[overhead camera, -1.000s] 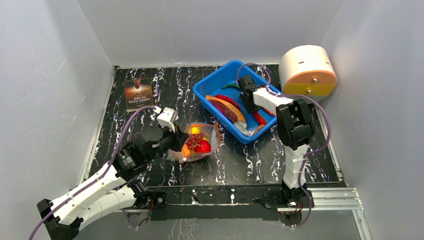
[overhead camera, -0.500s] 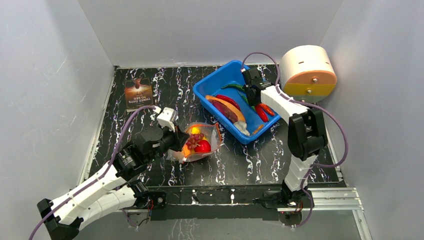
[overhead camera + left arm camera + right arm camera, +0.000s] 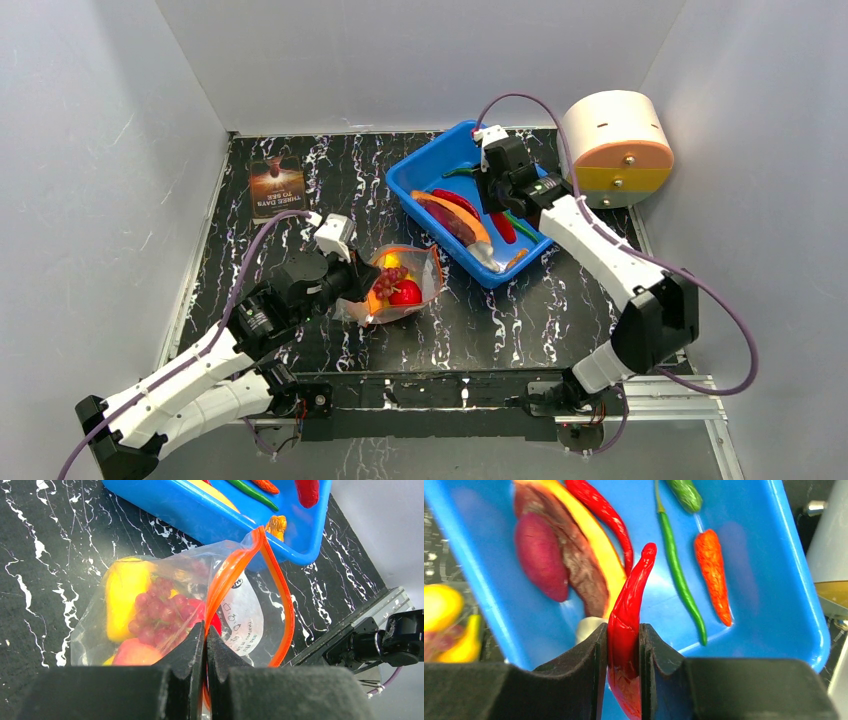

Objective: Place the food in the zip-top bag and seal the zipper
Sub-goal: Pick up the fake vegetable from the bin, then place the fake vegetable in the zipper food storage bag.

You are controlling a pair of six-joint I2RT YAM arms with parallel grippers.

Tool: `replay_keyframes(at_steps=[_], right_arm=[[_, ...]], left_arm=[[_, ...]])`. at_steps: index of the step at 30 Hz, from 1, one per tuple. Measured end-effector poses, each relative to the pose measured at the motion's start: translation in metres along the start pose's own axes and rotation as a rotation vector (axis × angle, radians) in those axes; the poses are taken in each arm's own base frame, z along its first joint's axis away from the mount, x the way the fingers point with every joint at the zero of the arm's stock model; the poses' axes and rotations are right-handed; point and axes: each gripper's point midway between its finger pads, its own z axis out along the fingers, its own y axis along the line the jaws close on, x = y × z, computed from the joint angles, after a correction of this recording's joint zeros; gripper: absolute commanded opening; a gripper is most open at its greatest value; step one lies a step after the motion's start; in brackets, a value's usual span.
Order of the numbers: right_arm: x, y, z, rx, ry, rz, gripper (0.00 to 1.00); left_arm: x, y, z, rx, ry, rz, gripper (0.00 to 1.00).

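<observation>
Step in hand: carrying one chili from tub to bag.
Right gripper (image 3: 623,630): fingers clamped on a red chili (image 3: 631,595) near its thick end, tip pointing away, above the blue tub (image 3: 764,570).
Left gripper (image 3: 205,630): fingers pinched tight on the zipper (image 3: 231,570), holding the mouth as a narrow loop.
Zip-top bag (image 3: 400,285): on the table just beside the tub, holding purple grapes (image 3: 155,610), a yellow fruit (image 3: 122,595) and a red apple (image 3: 405,293).
Left in tub: green chili (image 3: 679,575), orange chili (image 3: 714,575), larger pieces.
Doing it well: lift clear of the tub wall, line the chili up lengthwise with the loop, enter tip first, and release only once it is inside.
Risk: snagging the zipper could tug it from the left fingers.
</observation>
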Motion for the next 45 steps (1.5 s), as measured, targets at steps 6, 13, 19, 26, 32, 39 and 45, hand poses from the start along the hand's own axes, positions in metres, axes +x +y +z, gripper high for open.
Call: replay_keyframes(at_steps=[6,13,19,26,32,39,45], right_arm=[[-0.016,0.027,-0.031,-0.148,-0.109,0.060,0.20],[-0.036,0.073,-0.078,-0.394,-0.257,0.170,0.20],[-0.036,0.114,-0.100,-0.567,-0.306,0.253,0.20],[-0.020,0.145,-0.106,-0.661,-0.270,0.364,0.19],[-0.018,0.155,-0.115,-0.686,-0.295,0.436,0.19],[-0.010,0.164,-0.109,-0.691,-0.309,0.492,0.19],[-0.014,0.170,-0.112,-0.714,-0.349,0.499,0.19]], left_arm=[[-0.001,0.000,-0.001,-0.003,-0.006,-0.028,0.00],[-0.001,0.001,0.002,-0.023,-0.005,-0.055,0.00],[0.001,0.000,0.010,-0.036,0.019,-0.061,0.00],[-0.007,-0.005,0.013,-0.038,0.011,-0.087,0.00],[-0.003,-0.004,0.015,-0.051,0.025,-0.116,0.00],[-0.008,-0.007,0.015,-0.046,0.018,-0.136,0.00],[-0.012,-0.013,0.018,-0.033,0.024,-0.137,0.00]])
